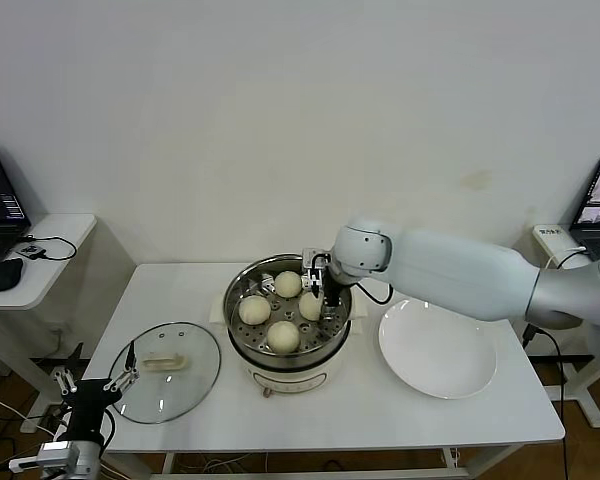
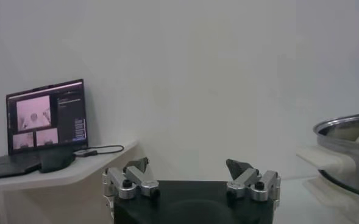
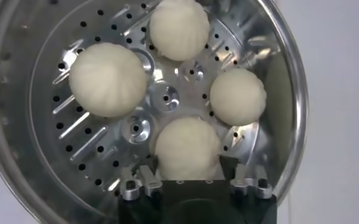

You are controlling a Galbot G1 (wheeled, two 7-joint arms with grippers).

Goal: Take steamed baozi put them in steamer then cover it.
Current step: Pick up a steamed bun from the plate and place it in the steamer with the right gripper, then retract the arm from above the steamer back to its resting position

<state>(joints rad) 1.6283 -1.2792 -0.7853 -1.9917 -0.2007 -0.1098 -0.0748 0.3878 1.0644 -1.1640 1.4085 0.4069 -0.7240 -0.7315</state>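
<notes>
The steamer [image 1: 229,318] stands mid-table with several cream-white baozi on its perforated tray [image 3: 94,143]. Three of the buns [image 1: 288,284] [image 1: 254,309] [image 1: 283,336] lie apart from my right gripper [image 1: 325,298]. The right gripper [image 3: 189,161] reaches down inside the pot at its right side. It is open, one finger on each side of the nearest baozi [image 3: 187,143], which rests on the tray. My left gripper [image 1: 95,383] hangs open and empty off the table's front left corner. In the left wrist view the left gripper [image 2: 191,167] has nothing between its fingers, and the steamer's rim [image 2: 347,131] shows beside it.
A clear glass lid [image 1: 165,371] with a cream handle lies flat on the table left of the steamer. An empty white plate [image 1: 438,348] sits to the right. A side desk with a laptop [image 2: 45,119] stands off to the left.
</notes>
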